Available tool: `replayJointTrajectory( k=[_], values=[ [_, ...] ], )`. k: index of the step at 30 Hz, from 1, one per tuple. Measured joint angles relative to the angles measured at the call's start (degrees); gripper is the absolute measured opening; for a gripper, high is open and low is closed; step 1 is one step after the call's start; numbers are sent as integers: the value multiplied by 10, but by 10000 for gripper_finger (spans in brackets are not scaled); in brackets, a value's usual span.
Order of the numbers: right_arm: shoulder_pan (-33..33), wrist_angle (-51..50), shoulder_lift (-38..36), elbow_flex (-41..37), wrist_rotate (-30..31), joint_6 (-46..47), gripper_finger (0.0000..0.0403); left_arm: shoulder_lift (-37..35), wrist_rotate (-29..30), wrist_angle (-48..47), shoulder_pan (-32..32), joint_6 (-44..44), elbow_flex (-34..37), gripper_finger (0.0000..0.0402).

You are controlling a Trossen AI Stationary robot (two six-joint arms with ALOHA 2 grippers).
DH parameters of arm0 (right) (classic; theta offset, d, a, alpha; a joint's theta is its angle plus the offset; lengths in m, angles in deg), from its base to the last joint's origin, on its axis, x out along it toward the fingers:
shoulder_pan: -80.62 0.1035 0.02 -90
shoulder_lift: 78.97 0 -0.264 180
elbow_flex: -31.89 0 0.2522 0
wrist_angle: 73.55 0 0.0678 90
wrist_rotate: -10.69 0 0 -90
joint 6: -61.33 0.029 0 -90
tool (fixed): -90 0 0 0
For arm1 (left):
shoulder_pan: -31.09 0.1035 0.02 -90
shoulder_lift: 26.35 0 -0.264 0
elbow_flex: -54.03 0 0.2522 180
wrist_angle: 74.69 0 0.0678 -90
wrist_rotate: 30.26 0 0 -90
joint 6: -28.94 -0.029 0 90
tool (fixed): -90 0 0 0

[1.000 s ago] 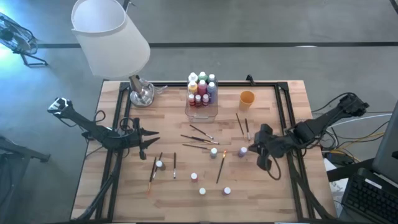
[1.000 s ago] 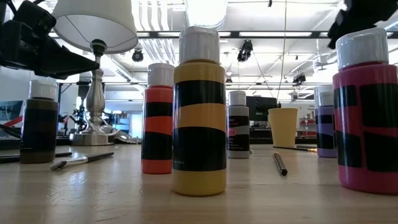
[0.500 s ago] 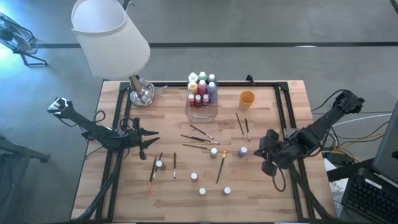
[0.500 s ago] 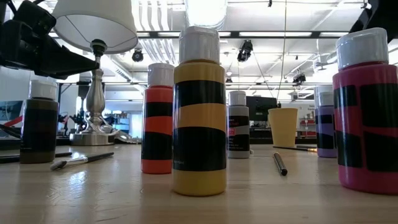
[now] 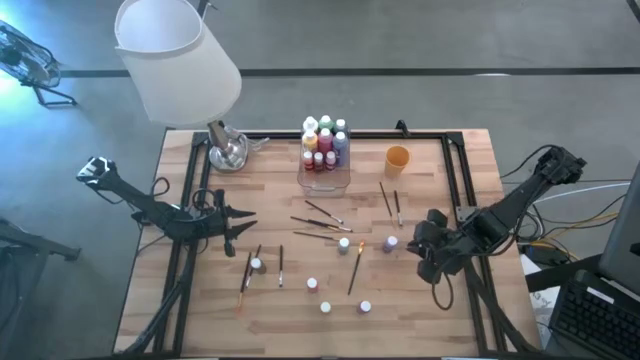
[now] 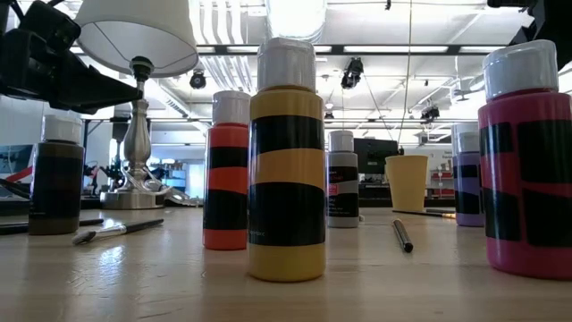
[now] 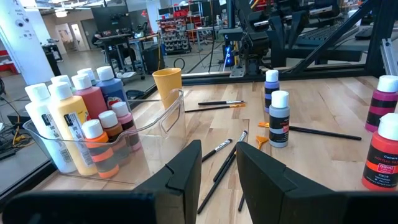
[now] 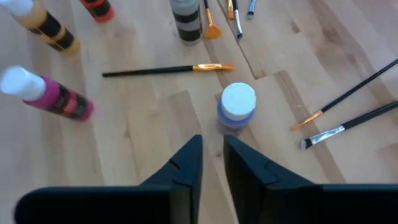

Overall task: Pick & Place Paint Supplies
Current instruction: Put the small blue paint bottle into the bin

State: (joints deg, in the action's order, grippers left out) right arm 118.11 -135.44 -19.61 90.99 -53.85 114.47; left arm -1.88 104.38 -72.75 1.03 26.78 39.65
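My right gripper (image 5: 424, 247) hangs over the table's right part, pointing down at a slant, narrowly open with nothing between its fingers (image 8: 212, 149). A purple paint bottle (image 8: 237, 106) stands upright on the wood just beyond its tips, apart from them (image 5: 390, 243). Several more white-capped bottles stand loose, among them a pink one (image 8: 59, 98) and a yellow one (image 6: 286, 161). Thin paintbrushes (image 5: 320, 215) lie flat mid-table. My left gripper (image 5: 243, 217) waits at the table's left, open and level (image 7: 219, 168).
A clear plastic box (image 5: 324, 172) holding several bottles stands at the far middle, with an orange cup (image 5: 397, 158) to its right. A lamp (image 5: 178, 62) stands at the far left corner. More brushes (image 5: 390, 202) lie near the cup.
My right gripper has drawn back from the purple bottle toward the table's right edge and a little toward the near edge. The purple bottle stands where it was.
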Motion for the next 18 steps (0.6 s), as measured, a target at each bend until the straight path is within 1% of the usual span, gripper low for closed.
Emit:
replayJointTrajectory(
  k=[4,8,12,18],
  values=[
    [-2,2,23,0,14,-46,97,0,0,0,0,0,0,108],
    [-12,3,50,0,16,-29,126,0,0,0,0,0,0,108],
    [-20,4,80,0,33,-24,153,0,0,0,0,0,0,108],
    [-37,6,108,0,47,7,183,0,0,0,0,0,0,108]
  ],
)
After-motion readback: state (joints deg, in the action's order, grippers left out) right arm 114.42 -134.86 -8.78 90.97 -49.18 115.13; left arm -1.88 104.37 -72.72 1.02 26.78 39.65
